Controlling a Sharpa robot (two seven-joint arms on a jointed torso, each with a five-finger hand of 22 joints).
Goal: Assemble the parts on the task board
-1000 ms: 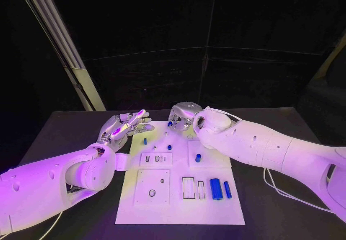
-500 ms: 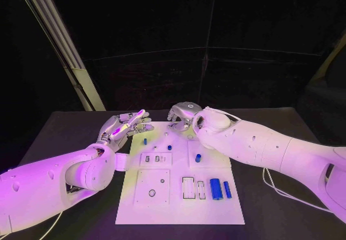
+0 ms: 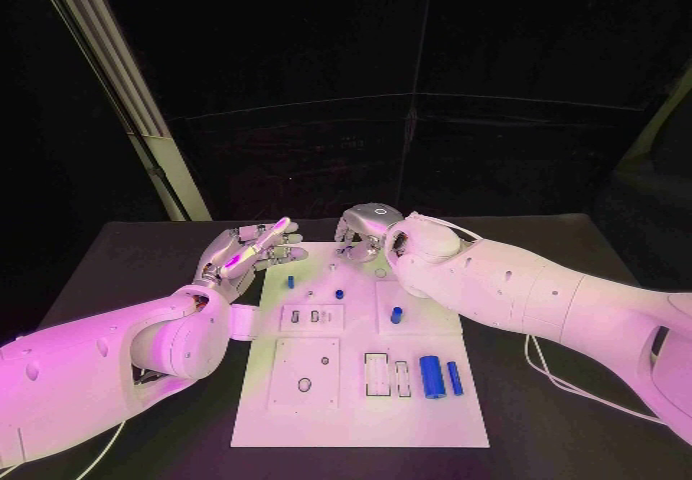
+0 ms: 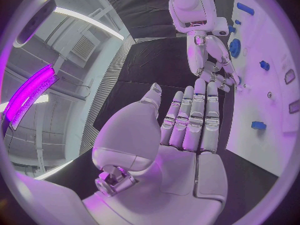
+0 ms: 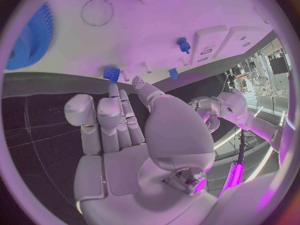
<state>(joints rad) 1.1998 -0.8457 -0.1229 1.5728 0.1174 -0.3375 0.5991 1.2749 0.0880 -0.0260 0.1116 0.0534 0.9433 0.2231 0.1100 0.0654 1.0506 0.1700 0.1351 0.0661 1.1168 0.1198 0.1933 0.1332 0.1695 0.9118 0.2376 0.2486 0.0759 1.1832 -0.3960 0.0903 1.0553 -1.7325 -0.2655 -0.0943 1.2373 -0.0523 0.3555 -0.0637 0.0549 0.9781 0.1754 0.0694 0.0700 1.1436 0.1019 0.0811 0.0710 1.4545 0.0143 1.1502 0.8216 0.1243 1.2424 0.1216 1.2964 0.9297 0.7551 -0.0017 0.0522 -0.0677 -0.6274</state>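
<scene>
I see the left robot hand (image 3: pixel 253 252) hovering at the far left corner of the task board (image 3: pixel 361 420), fingers straight, apart and holding nothing, while the right robot hand (image 3: pixel 366 235) sits over the board's far edge with its fingers curled down (I cannot tell whether it pinches anything). On the white board, which lies mid-table (image 3: pixel 144 250), two long blue cylinders (image 3: pixel 431 378) rest side by side at the near right, and small blue parts (image 3: pixel 339 295) stand further back.
</scene>
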